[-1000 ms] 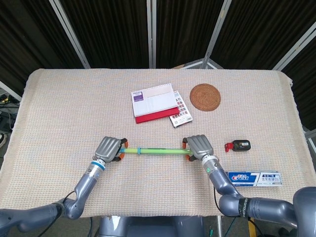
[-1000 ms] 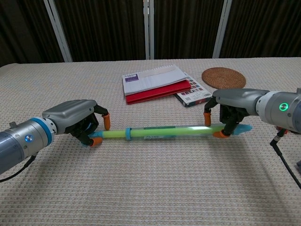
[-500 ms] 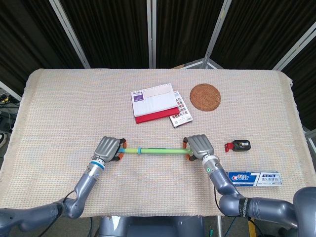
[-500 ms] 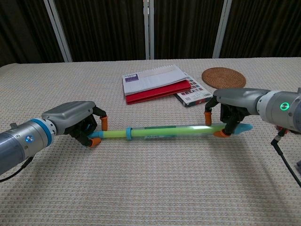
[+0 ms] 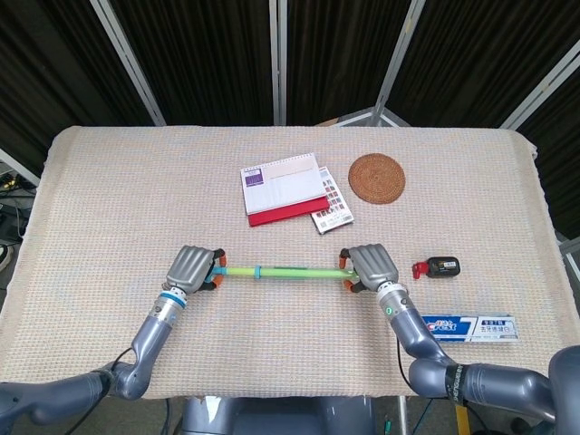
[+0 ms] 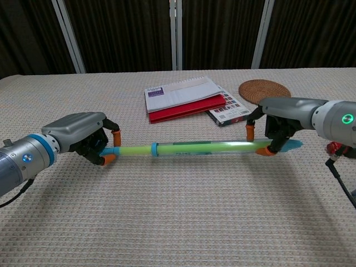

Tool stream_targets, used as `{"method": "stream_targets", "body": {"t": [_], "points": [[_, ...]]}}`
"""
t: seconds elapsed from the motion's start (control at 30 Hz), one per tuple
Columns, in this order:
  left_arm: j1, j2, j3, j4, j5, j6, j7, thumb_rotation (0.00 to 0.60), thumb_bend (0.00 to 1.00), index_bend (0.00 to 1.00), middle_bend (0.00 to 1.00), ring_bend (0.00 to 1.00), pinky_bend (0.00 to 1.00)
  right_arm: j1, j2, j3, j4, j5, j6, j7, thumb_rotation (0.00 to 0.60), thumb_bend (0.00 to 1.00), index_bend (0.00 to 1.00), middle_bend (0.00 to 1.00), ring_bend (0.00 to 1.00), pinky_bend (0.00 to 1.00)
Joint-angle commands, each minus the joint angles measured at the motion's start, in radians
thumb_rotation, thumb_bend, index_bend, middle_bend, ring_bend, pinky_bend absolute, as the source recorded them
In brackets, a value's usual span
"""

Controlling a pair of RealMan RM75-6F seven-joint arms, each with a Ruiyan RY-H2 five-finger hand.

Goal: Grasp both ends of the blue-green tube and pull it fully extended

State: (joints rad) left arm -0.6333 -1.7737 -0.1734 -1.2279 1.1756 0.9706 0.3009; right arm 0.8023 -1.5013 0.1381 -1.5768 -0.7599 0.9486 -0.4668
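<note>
The blue-green tube (image 5: 283, 270) (image 6: 192, 148) is held level just above the woven cloth, running left to right. My left hand (image 5: 192, 268) (image 6: 83, 137) grips its left end, orange-tipped fingers curled around it. At the other end my right hand (image 5: 368, 266) (image 6: 281, 125) grips the tube, and a short blue tip pokes out past the fingers. A blue ring sits on the tube nearer the left hand.
A red-and-white notebook (image 5: 284, 188) and a small booklet (image 5: 331, 209) lie behind the tube, with a round woven coaster (image 5: 376, 178) beyond. To the right lie a small black-and-red device (image 5: 441, 266) and a toothpaste box (image 5: 468, 327).
Both hands have moved apart, the left one leftward and the right one rightward, and the tube between them has grown longer.
</note>
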Motion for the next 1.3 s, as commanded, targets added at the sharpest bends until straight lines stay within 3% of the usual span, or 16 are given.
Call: {"method": "stream_targets", "body": {"t": [0.03, 0.53, 1.3], "points": [[0.005, 0.013, 0.002, -0.006, -0.003, 0.003, -0.001, 0.6, 0.48, 0.74, 0.84, 0.75, 0.96, -0.01, 0.018, 0.002, -0.01, -0.012, 0.009, 0.013, 0.6, 0.43, 0.67, 1.0, 1.0, 1.0], [0.04, 0.085, 0.014, -0.002, -0.029, 0.003, -0.038, 0.6, 0.48, 0.74, 0.84, 0.75, 0.96, -0.07, 0.13, 0.009, -0.031, -0.066, 0.026, 0.102, 0.6, 0.43, 0.67, 1.0, 1.0, 1.0], [0.075, 0.153, 0.022, 0.072, -0.036, -0.013, -0.126, 0.6, 0.48, 0.74, 0.84, 0.75, 0.96, -0.13, 0.215, 0.019, 0.015, -0.109, 0.024, 0.189, 0.6, 0.43, 0.68, 1.0, 1.0, 1.0]]}}
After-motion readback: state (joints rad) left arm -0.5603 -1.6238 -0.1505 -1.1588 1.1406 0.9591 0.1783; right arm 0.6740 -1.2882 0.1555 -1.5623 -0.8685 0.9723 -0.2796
